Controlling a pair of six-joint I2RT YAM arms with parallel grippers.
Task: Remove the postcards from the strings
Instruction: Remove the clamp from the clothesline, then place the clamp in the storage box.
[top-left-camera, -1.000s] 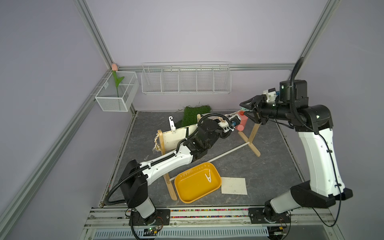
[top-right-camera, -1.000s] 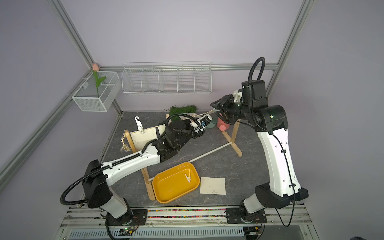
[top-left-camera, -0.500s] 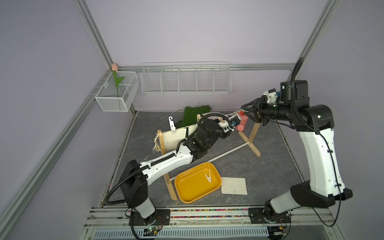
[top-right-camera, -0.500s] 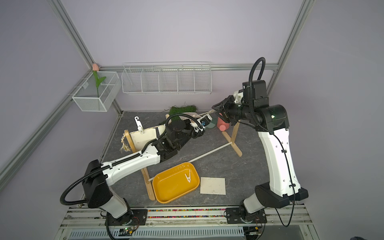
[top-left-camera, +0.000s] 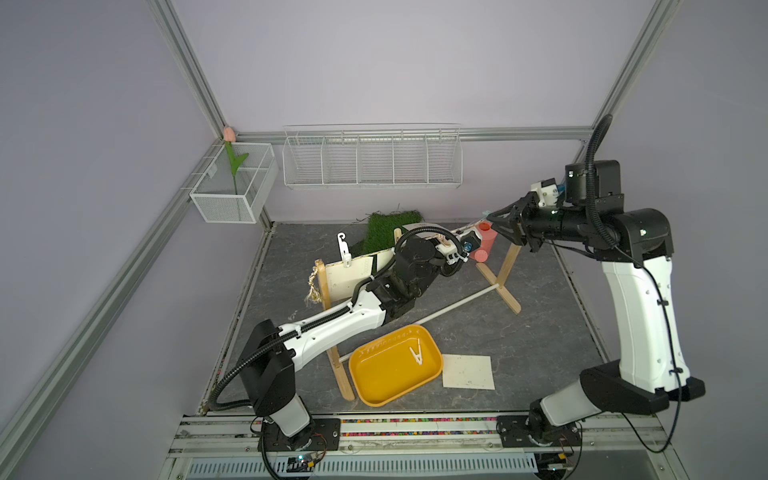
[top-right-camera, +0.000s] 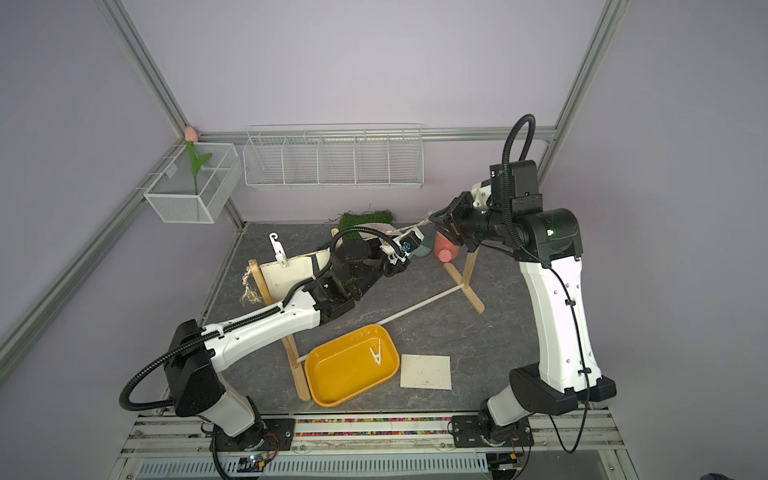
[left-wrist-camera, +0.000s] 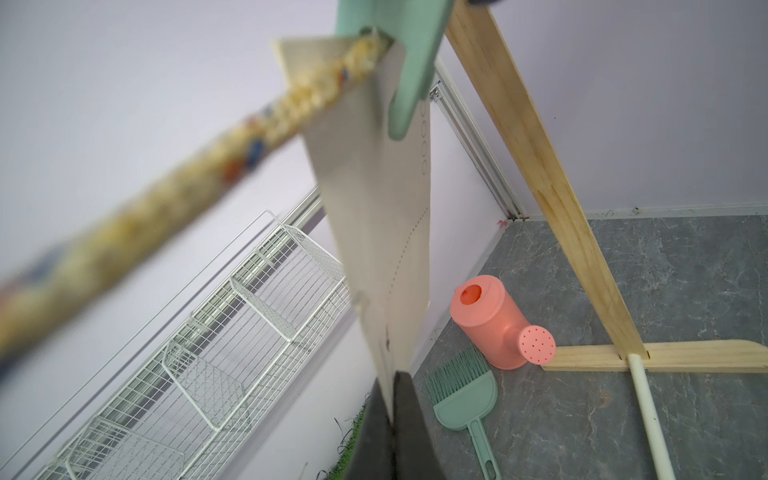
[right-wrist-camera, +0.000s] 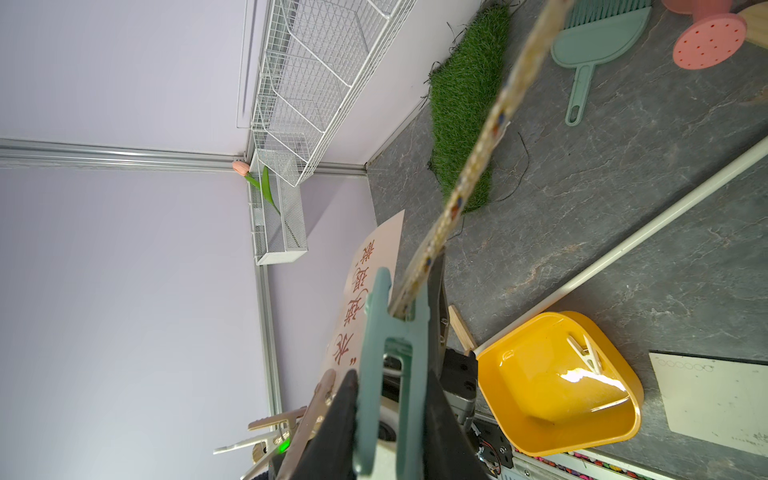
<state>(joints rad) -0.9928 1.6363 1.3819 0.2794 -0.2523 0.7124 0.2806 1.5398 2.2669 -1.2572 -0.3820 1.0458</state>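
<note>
left claw (left-wrist-camera: 392, 384) outstretched, clamped on postcard (left-wrist-camera: 374, 208) | right claw (right-wrist-camera: 390, 390) raised level, clamped on teal clothespin (right-wrist-camera: 392, 332)

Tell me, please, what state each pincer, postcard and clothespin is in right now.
left pincer, shut on hanging postcard.
right pincer, shut on teal clothespin.
teal clothespin, clipped, pinning hanging postcard to rope.
loose postcard, lying flat, off the rope.
white clothespin, lying in yellow tray.
end postcard, pinned on the rope.

Print check | hanging postcard (right-wrist-camera: 376, 257), by the teal clothespin (right-wrist-camera: 370, 353): red brush-style Chinese characters down its face, too slanted to read surely | loose postcard (right-wrist-camera: 715, 399): a row of small printed circles, no legible words
</note>
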